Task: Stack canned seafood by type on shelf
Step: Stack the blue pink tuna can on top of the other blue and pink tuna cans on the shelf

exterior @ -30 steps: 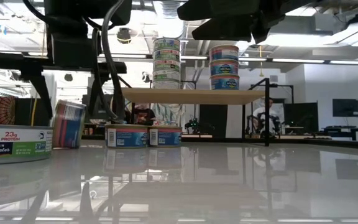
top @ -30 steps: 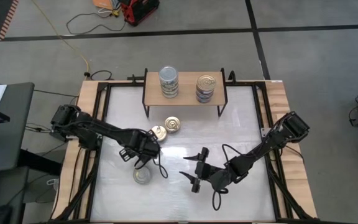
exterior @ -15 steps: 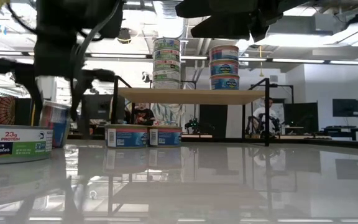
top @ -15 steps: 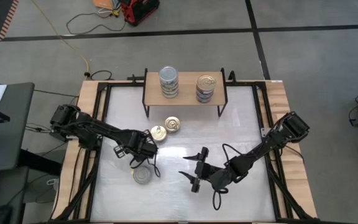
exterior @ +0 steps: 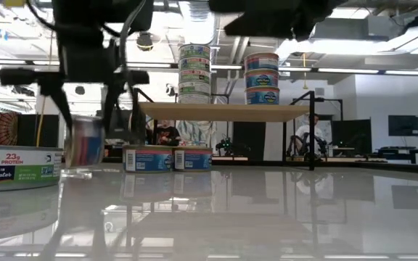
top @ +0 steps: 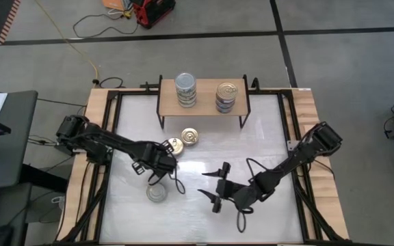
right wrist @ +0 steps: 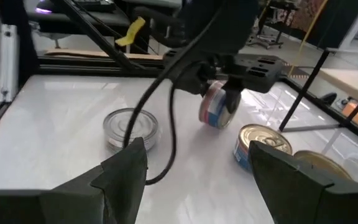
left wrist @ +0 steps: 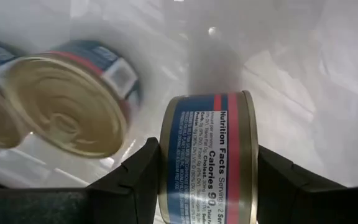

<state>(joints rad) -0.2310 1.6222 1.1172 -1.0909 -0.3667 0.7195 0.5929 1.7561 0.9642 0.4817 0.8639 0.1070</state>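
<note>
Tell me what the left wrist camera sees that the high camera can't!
Only the left wrist view shows the nutrition label on the tin standing on edge between the left end effector's fingers. Only the high view shows the shelf with two stacks, the silver-lidded tin, and the right end effector, open. Both show two gold-lidded tins nearby.

Left claw point(top: 157, 166) clamped low; right claw point(top: 214, 186) spread, hovering.

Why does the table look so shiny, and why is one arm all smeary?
Low view: the glossy table mirrors the shelf and ceiling lights, and the left gripper is smeared by motion blur. High view: a pale glare patch on the tabletop. Left wrist view: the held can is sharp, the gold-lidded cans behind are soft.
</note>
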